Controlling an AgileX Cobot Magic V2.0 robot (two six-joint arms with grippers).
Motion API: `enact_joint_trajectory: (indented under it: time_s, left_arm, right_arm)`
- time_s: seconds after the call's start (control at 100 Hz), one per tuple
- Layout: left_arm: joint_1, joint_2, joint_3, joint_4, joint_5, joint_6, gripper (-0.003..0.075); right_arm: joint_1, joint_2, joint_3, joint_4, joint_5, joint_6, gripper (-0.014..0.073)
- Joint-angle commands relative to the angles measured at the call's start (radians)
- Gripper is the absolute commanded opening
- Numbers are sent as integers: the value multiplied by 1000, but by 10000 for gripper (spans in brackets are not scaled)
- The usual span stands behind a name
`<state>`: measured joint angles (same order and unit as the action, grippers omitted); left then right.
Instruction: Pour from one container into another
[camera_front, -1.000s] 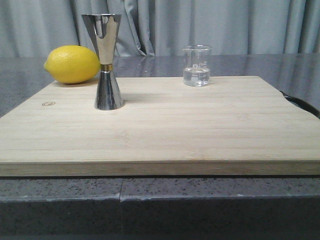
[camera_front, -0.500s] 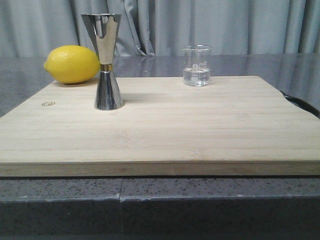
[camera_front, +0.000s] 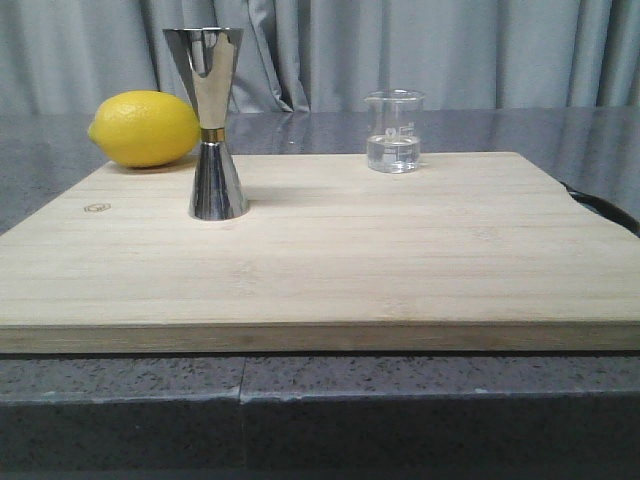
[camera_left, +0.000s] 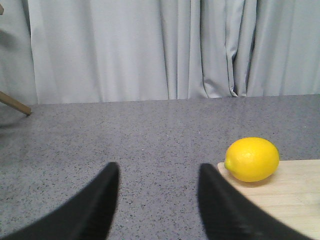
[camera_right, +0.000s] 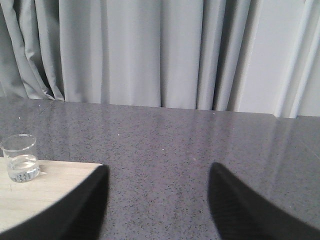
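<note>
Currently we are keeping both tools wide, left tool (camera_left: 157, 200) and right tool (camera_right: 157, 200) gripping nothing. Beaker (camera_front: 393, 131) sitting near board's (camera_front: 320, 260) far edge; jigger (camera_front: 211, 120) toward far-left corner. Risking spill: slippery glass, narrow tippy jigger.

You're looking at a kitchen-style setup, staged like a bar prep spot: a pale wooden cutting board (camera_front: 330, 250) on a dark speckled stone surface (camera_front: 300, 400), a yellow lemon (camera_front: 145, 128), a shiny steel jigger (camera_front: 212, 120), grey curtains (camera_front: 400, 50) behind.
</note>
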<state>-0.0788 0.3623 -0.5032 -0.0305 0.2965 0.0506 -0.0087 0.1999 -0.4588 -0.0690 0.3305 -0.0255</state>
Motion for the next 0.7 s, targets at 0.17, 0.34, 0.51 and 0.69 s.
enact_joint_trajectory:
  time_s: [0.17,0.34,0.51,0.69]
  left_arm:
    - [3,15,-31,6,-93,-12,668]
    - [3,15,-31,6,-93,-12,634]
    - [3,19,-31,-21,-116,-12,599]
    - [3,62,-65,-21,-44,-12,586]
  right_arm:
    - [-7,20,-27,-14,-71,-10,627]
    - [-7,20,-27,-14,-71,-10,627]
    - [-7,20,-27,-12,-66,-10,627]
    - [-7,20,-27,-12,-66,-10,627]
